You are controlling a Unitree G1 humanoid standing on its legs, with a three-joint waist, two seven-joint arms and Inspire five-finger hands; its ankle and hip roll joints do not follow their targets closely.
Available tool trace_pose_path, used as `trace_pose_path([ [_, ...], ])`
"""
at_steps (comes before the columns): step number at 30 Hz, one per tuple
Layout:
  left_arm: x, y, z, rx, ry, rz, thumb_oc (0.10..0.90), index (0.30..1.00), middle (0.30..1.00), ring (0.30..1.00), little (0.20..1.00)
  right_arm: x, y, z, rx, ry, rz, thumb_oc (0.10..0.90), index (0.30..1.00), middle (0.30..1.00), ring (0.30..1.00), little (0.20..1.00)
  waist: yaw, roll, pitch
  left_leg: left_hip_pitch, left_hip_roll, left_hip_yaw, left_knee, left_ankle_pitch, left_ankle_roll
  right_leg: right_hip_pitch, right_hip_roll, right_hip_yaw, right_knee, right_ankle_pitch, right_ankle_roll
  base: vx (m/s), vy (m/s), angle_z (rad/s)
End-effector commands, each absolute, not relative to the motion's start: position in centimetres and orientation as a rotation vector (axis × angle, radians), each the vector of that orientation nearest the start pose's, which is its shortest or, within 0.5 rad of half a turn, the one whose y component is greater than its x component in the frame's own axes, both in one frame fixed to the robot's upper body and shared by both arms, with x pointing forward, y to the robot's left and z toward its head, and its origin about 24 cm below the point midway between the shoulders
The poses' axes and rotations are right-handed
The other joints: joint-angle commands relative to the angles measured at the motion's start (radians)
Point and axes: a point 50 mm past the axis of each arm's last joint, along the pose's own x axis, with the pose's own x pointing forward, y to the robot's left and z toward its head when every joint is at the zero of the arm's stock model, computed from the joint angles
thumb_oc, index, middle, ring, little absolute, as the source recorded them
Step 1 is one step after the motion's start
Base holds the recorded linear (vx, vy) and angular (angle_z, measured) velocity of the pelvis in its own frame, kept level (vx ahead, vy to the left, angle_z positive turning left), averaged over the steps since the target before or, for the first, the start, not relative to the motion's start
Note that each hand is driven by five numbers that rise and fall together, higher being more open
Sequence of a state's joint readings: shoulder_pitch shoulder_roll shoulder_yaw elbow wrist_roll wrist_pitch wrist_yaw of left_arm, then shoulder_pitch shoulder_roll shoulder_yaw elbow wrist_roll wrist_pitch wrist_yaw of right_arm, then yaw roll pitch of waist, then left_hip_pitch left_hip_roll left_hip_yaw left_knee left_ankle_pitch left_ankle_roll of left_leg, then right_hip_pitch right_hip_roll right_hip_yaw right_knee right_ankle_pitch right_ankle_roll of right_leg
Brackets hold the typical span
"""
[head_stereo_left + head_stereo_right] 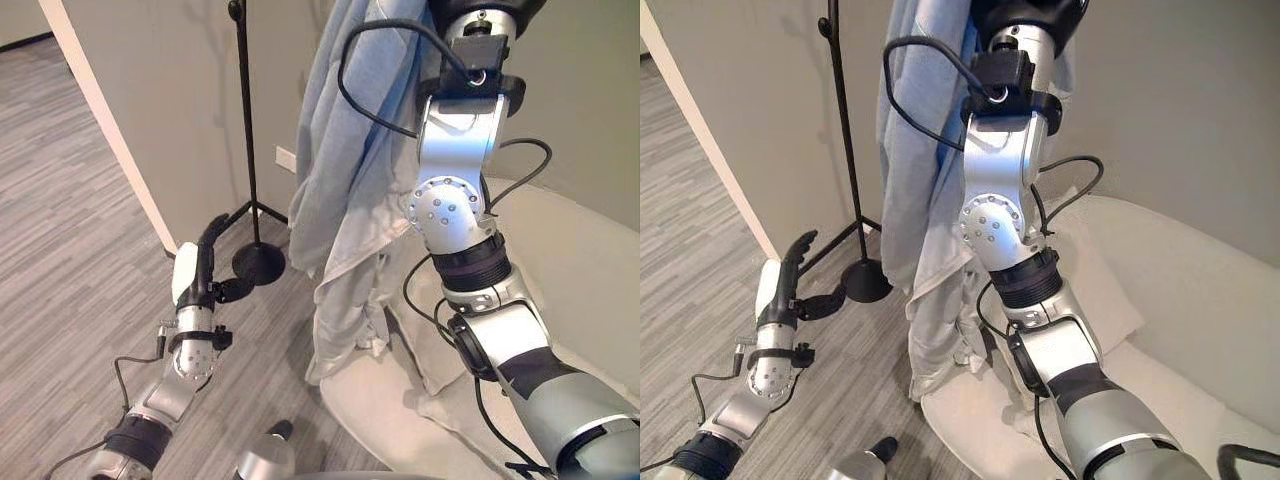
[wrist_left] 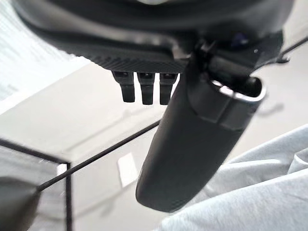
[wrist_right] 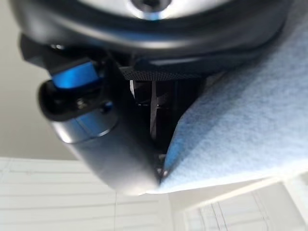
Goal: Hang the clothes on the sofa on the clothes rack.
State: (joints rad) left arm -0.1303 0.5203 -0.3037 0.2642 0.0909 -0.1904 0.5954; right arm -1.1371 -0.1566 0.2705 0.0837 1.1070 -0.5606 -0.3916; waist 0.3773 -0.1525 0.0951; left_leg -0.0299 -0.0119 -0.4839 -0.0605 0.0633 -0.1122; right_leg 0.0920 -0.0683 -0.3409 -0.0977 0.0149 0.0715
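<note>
A light blue garment (image 1: 340, 150) hangs in long folds from my raised right hand (image 1: 482, 12), its paler lower part (image 1: 345, 300) reaching down to the front of the white sofa (image 1: 585, 260). In the right wrist view the thumb (image 3: 103, 144) and fingers pinch the blue cloth (image 3: 240, 139). The black clothes rack's pole (image 1: 245, 120) stands just left of the garment, with its round base (image 1: 258, 262) on the floor. My left hand (image 1: 200, 265) is low at the left near that base, its fingers (image 2: 144, 86) straight and holding nothing.
A beige wall with a white socket (image 1: 286, 158) is behind the rack. A white door frame (image 1: 110, 130) slants down on the left beside grey plank floor (image 1: 70, 230). A pale cushion (image 1: 1100, 290) lies on the sofa.
</note>
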Motion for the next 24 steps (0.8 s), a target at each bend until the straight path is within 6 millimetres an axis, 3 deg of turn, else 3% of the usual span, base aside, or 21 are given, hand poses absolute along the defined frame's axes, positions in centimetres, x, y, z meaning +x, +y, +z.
trace_pose_path([
  [1,29.1,19.0,9.4,0.573,-0.474,0.281,0.800,0.900,0.900,0.900,0.900,27.2,-5.7,38.4,1.121,-1.057,0.594,0.400,0.300,0.300,0.300,0.300,-0.019,0.000,-0.138,0.008,-0.034,-0.003,-0.027,-0.021,0.037,0.002,-0.020,0.059,0.010,-0.001,0.020,0.00,0.000,0.00],
  [8,30.7,15.0,11.2,0.316,-0.503,0.181,0.800,0.900,0.900,0.900,0.900,26.4,-2.7,37.7,1.152,-0.973,0.730,0.400,0.300,0.300,0.300,0.300,-0.042,-0.013,-0.137,0.009,-0.030,0.006,-0.027,-0.021,0.037,-0.005,-0.018,0.074,0.010,0.005,0.019,0.00,0.000,0.00],
  [12,31.9,10.4,11.9,0.047,-0.447,0.018,0.800,0.900,0.900,0.900,0.900,24.9,-0.1,37.0,1.203,-0.904,0.841,0.400,0.300,0.300,0.300,0.300,-0.071,-0.020,-0.131,0.013,-0.025,0.023,-0.027,-0.024,0.038,-0.008,-0.011,0.095,0.010,0.006,0.016,0.00,-0.008,-0.07],
  [16,32.2,7.2,13.1,-0.187,-0.410,-0.112,0.800,0.900,0.900,0.900,0.900,24.0,1.4,36.3,1.224,-0.852,0.890,0.400,0.300,0.300,0.300,0.300,-0.095,-0.024,-0.130,0.011,-0.024,0.028,-0.027,-0.023,0.039,-0.016,-0.011,0.104,0.010,0.010,0.015,0.00,-0.008,-0.12],
  [20,31.9,5.4,14.0,-0.340,-0.390,-0.205,0.800,0.900,0.900,0.900,0.900,23.7,2.0,35.7,1.225,-0.820,0.918,0.400,0.300,0.300,0.300,0.300,-0.106,-0.022,-0.127,0.010,-0.023,0.034,-0.027,-0.024,0.040,-0.019,-0.009,0.112,0.010,0.013,0.014,-0.01,-0.010,-0.07],
  [21,31.6,4.9,14.4,-0.372,-0.391,-0.236,0.464,0.396,0.396,0.396,0.396,24.0,2.0,35.2,1.215,-0.802,0.911,0.400,0.300,0.300,0.300,0.300,-0.112,-0.024,-0.124,0.010,-0.022,0.035,-0.027,-0.025,0.040,-0.018,-0.008,0.114,0.010,0.013,0.013,0.00,-0.009,-0.09],
  [22,31.6,4.9,14.3,-0.374,-0.390,-0.237,0.400,0.300,0.300,0.300,0.300,24.1,1.9,35.1,1.214,-0.801,0.912,0.400,0.300,0.300,0.300,0.300,-0.111,-0.023,-0.124,0.011,-0.022,0.036,-0.027,-0.026,0.040,-0.018,-0.008,0.115,0.010,0.013,0.013,-0.01,-0.031,-0.11],
  [24,31.6,5.2,14.4,-0.367,-0.395,-0.220,0.400,0.300,0.300,0.300,0.300,24.8,1.2,34.4,1.210,-0.789,0.874,0.400,0.300,0.300,0.300,0.300,-0.120,-0.024,-0.118,0.014,-0.019,0.039,-0.027,-0.028,0.041,-0.017,-0.005,0.118,0.010,0.012,0.011,0.00,-0.033,-0.07],
])
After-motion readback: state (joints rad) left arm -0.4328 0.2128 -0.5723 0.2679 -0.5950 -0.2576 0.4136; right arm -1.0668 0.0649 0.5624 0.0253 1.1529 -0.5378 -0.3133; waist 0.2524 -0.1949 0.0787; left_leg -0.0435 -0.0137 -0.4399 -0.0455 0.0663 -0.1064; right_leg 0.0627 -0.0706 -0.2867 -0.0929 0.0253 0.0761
